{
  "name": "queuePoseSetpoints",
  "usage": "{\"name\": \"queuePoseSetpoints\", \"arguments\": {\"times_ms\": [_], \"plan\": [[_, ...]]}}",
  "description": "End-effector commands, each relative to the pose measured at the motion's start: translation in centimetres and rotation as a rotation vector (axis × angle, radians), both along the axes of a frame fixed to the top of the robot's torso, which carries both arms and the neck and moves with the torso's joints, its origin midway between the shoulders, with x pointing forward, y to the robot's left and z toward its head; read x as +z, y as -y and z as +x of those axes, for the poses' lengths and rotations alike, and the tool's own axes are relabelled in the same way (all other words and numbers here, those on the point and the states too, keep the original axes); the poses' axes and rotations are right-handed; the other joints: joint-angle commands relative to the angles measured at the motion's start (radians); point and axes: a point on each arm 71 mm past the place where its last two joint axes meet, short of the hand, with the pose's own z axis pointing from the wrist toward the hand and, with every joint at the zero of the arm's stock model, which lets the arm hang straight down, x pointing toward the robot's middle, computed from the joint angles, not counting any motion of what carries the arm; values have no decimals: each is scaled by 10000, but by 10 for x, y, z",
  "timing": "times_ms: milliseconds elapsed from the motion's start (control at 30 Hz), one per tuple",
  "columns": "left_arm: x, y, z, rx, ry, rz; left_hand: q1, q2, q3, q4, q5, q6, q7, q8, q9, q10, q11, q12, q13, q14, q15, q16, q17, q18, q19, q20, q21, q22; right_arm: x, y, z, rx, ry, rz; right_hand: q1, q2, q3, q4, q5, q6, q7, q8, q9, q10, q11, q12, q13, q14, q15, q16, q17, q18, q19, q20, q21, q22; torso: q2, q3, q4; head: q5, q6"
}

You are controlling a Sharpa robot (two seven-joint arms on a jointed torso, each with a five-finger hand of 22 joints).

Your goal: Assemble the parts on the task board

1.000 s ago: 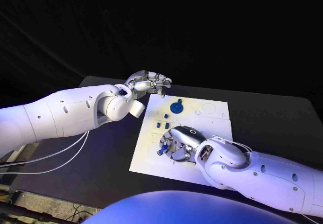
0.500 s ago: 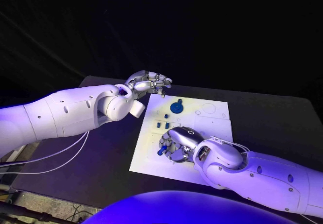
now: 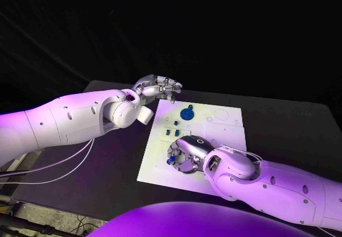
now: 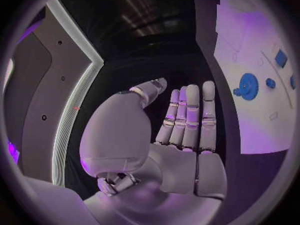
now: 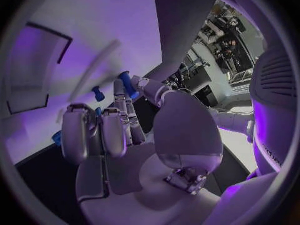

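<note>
The black worktop (image 3: 106, 163) carries the white task board (image 3: 217, 129) at its middle. The left arm reaches in over the worktop's far left corner, its left robot hand (image 3: 158, 88) raised just off the board's far left corner, fingers straight, close together and holding nothing. The right arm lies across the board's near edge; the right robot hand (image 3: 187, 154) is turned down onto the board, fingers curled, pinching a small blue peg (image 5: 129, 85) at its fingertips. A blue gear (image 3: 187, 113) and small blue parts (image 3: 171, 132) sit farther up the board. No writing is legible.
</note>
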Motion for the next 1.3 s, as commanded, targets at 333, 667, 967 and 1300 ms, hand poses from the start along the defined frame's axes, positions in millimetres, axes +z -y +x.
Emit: {"name": "queuePoseSetpoints", "arguments": {"times_ms": [333,667,967,1300], "plan": [[1,3,-1,-194,19,-75,-36,82,-37,35,11,-75,-3,58,11,10,35,-50,-10,53,32,-29,-10,111,34,32,14,-9,-3,0,-2,84,-120,-60,-81,-133,-157,15,56,-309,36,-247,-120,-39,30,-37,56,298,62,-24,1,-129,106,92,-73,1981,-3,9,-8,-21,1],[1,2,-1,-184,10,-64,-38,85,-49,48,15,-98,-1,80,11,3,37,-51,-27,45,35,-26,-23,110,28,35,9,-14,5,7,-3,-309,148,858,-6,-211,-258,22,47,-1361,30,-925,-547,207,-123,110,204,310,-62,-14,27,-166,209,5,136,2038,4,12,-5,-62,1],[1,0,-1,-170,0,-49,-38,85,-49,48,15,-98,-1,80,11,3,37,-51,-27,45,35,-26,-23,110,28,35,9,-14,23,35,-1,-1089,-81,1851,12,-216,-429,81,35,-1746,-37,-1125,-774,374,-206,211,317,318,-132,-19,25,-180,241,-63,199,2056,-27,-3,-24,-197,1],[0,-4,-1,-98,-20,-1,-38,85,-49,48,15,-98,-1,80,11,3,37,-51,-27,45,35,-26,-23,110,28,35,9,-14,45,115,19,-3448,-2497,2044,-372,-287,-1218,444,-137,-116,-274,-104,-143,1023,-415,2339,2244,413,-305,144,295,-261,417,-216,597,2169,-108,-39,-96,-822,1]]}}
